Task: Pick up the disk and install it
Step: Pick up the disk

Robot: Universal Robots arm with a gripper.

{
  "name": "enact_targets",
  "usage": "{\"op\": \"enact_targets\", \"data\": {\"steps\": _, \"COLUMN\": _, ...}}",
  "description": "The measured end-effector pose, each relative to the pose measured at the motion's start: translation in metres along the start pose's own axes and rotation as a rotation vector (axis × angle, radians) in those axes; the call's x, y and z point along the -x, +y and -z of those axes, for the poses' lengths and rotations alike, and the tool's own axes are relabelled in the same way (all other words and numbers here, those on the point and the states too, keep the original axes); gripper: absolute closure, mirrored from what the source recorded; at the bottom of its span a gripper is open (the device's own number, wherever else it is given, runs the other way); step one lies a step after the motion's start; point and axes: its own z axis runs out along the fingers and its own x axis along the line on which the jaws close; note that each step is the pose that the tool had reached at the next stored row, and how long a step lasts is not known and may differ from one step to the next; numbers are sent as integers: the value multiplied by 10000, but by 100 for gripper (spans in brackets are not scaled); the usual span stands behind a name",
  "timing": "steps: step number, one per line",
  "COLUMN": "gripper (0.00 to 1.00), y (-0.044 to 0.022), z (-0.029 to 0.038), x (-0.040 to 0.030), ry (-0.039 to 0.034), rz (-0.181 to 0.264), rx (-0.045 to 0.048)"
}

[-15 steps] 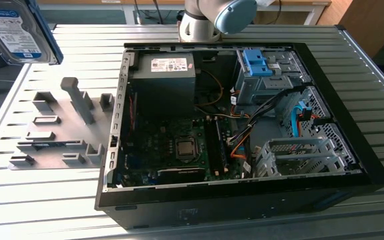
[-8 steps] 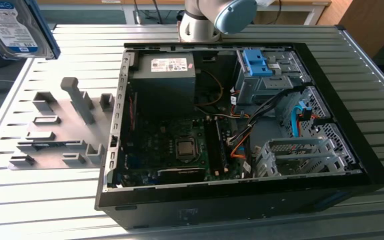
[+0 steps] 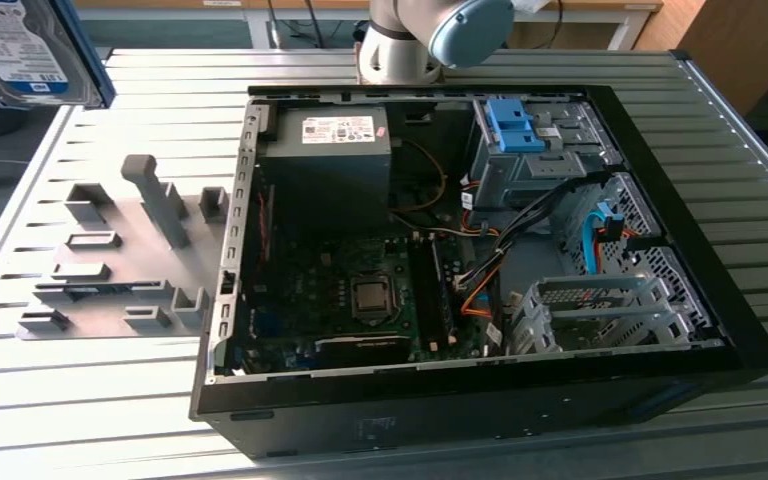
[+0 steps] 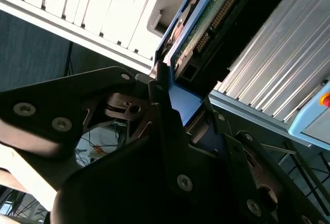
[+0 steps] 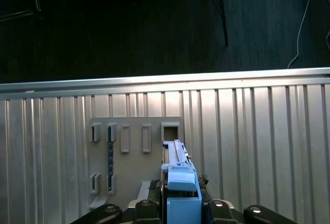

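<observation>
The gripper is clamped on the disk. In the second wrist view its black fingers squeeze the blue carrier rail from both sides, and the drive's green circuit board and connector edge stick out beyond them. In the exterior view the disk hangs high in the far corner on the exterior view's left, label facing out, well clear of the ribbed metal table.

The first wrist view looks down past the gripper and the disk's blue rail onto the grey slotted rack. That rack lies on the table just beside the open computer case, on the exterior view's left.

Inside the case a black power supply sits at the far end, with the motherboard nearer. A blue bracket tops the grey drive bay on the exterior view's right. The arm rises from behind the case.
</observation>
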Motion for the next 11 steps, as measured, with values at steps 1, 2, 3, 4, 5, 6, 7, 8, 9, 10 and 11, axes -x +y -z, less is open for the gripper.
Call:
{"op": "enact_targets", "data": {"steps": 1, "gripper": 64, "y": 0, "z": 15, "x": 0, "ry": 0, "rz": 0, "rx": 0}}
{"op": "enact_targets", "data": {"steps": 2, "gripper": 64, "y": 1, "z": 31, "x": 0, "ry": 0, "rz": 0, "rx": 1}}
{"op": "enact_targets", "data": {"steps": 3, "gripper": 64, "y": 1, "z": 45, "x": 0, "ry": 1, "rz": 0, "rx": 1}}
{"op": "enact_targets", "data": {"steps": 4, "gripper": 64, "y": 1, "z": 59, "x": -1, "ry": 1, "rz": 0, "rx": 1}}
{"op": "enact_targets", "data": {"steps": 5, "gripper": 64, "y": 1, "z": 71, "x": -1, "ry": 1, "rz": 0, "rx": 1}}
{"op": "enact_targets", "data": {"steps": 6, "gripper": 64, "y": 1, "z": 81, "x": -1, "ry": 1, "rz": 0, "rx": 1}}
{"op": "enact_targets", "data": {"steps": 7, "gripper": 64, "y": 1, "z": 91, "x": -1, "ry": 0, "rz": 0, "rx": 1}}
{"op": "enact_targets", "data": {"steps": 8, "gripper": 64, "y": 1, "z": 102, "x": -1, "ry": 0, "rz": 0, "rx": 0}}
{"op": "enact_targets", "data": {"steps": 9, "gripper": 64, "y": 1, "z": 113, "x": -1, "ry": 0, "rz": 0, "rx": 0}}
{"op": "enact_targets", "data": {"steps": 10, "gripper": 64, "y": 1, "z": 123, "x": -1, "ry": 0, "rz": 0, "rx": 1}}
{"op": "enact_targets", "data": {"steps": 11, "gripper": 64, "y": 1, "z": 130, "x": -1, "ry": 1, "rz": 0, "rx": 0}}
